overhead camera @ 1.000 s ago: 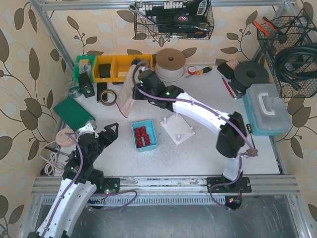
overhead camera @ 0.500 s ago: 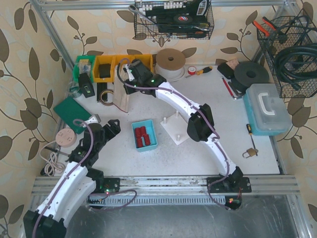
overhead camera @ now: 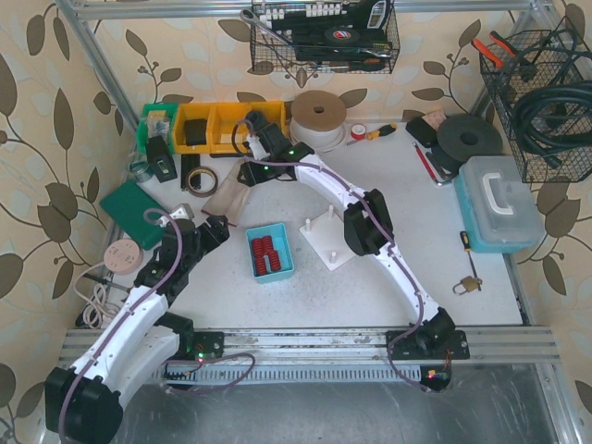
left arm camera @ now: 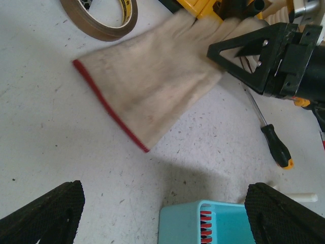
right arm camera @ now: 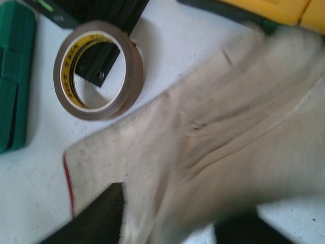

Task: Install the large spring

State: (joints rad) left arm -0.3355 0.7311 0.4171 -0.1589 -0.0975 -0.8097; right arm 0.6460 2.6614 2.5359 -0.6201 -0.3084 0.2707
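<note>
Right now your left gripper (overhead camera: 211,233) is the nearer one to the task's thing. The red springs (overhead camera: 266,252) lie in a small blue tray (overhead camera: 288,248) just to its right, toward the middle of the tabletop (overhead camera: 398,277). Its jaws are spread wide and hold nothing. In the left wrist view the tray's edge sits low between them, with the spring coils just showing. The tray's long axis runs roughly near to far. Which of the packed springs is the large one is too small to tell.

Just right of the tray stands a white peg plate (overhead camera: 331,239) with upright pegs, likely where the spring belongs.

Your right gripper (overhead camera: 252,172) reaches to the far left, over a beige work glove (overhead camera: 229,196). The glove is still settling beside a roll of brown tape (overhead camera: 197,178) and in front of yellow bins (overhead camera: 222,125). The jaws stand astride the glove's cloth, but you cannot tell whether they are pinching it.

The right arm's elbow hangs beside the peg plate's right edge and may crowd a move to the pegs.
</note>
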